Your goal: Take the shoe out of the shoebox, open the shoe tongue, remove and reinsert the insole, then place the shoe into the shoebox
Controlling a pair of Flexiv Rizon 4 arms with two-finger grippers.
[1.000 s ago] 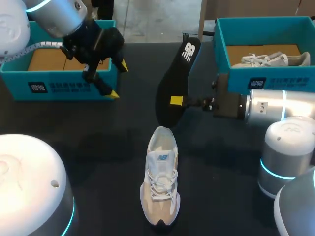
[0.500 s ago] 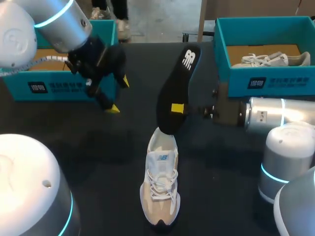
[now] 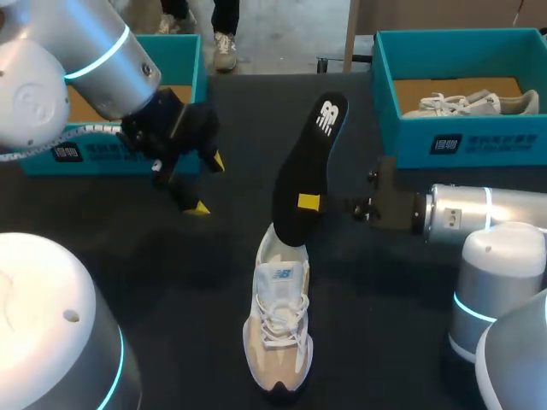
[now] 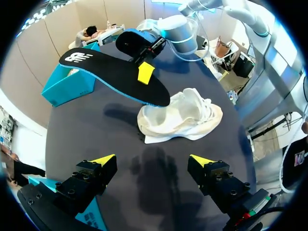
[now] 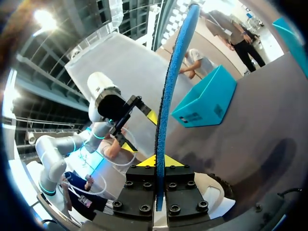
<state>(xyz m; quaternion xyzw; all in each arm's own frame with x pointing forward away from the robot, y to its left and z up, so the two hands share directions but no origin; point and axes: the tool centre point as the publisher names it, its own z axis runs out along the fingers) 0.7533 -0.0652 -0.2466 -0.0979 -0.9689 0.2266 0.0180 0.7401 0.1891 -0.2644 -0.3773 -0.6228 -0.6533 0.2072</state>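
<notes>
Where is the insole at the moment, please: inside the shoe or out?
Out: the right gripper holds the insole raised, its lower end just at the shoe's opening.

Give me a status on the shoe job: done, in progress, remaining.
Done: the shoe lies on the table, with its insole out. In hand: the right hand is shut on the insole, whose lower end sits at the shoe's opening; the left hand is open and empty. Left: seating the insole and boxing the shoe.

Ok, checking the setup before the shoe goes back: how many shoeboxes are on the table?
2. One teal shoebox at the far left, partly behind the left arm; the other shoebox at the far right, holding white footwear.
</notes>
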